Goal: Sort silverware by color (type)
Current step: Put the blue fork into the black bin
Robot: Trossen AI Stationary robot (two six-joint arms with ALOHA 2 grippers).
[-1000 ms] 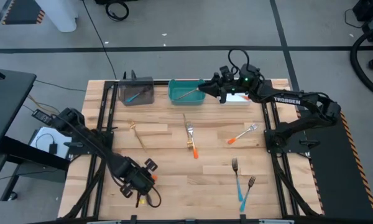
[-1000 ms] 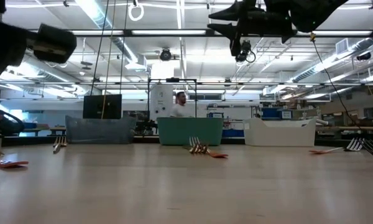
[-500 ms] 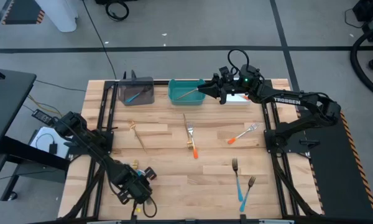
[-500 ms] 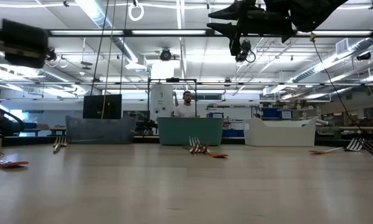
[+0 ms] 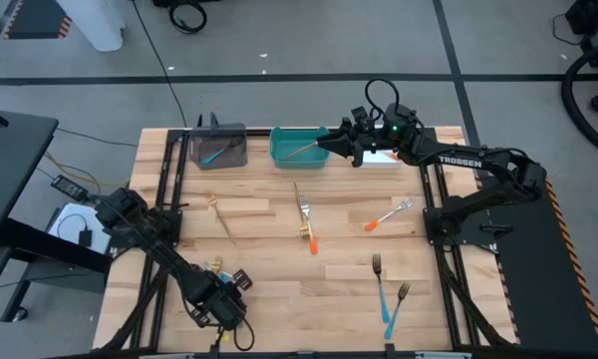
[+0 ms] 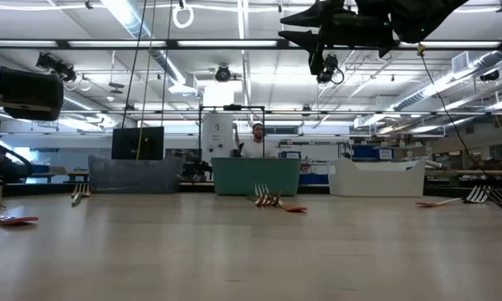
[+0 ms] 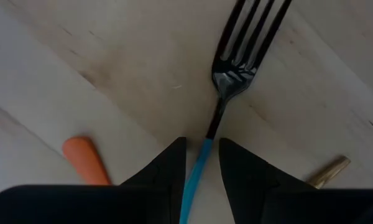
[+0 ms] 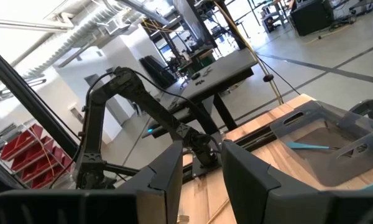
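My left gripper [image 5: 215, 299] is low over the table's near left. It is open, and its fingers stand on either side of the blue handle of a dark-headed fork [image 7: 233, 68] that lies flat on the wood, without touching it. In the high view the gripper hides this fork. My right gripper [image 5: 325, 142] is open and empty, held high over the teal bin [image 5: 279, 150], which holds one fork [image 5: 301, 150]. Two blue-handled forks [image 5: 387, 291] lie at the near right. An orange-handled fork [image 5: 389, 213] lies at the right. A gold fork [image 5: 221, 216] lies at the left.
A grey bin [image 5: 241, 140] at the far left holds a blue utensil [image 5: 215, 154]. A white bin [image 5: 384, 158] lies mostly under the right arm. A gold fork and an orange-handled one [image 5: 306, 221] lie mid-table. An orange handle end [image 7: 84, 158] and a gold end [image 7: 329, 171] lie beside my left gripper.
My left gripper has gone toward the table's near edge and a little left, and has come down toward the table. My right arm has kept still. A person in the room behind has walked a few steps.
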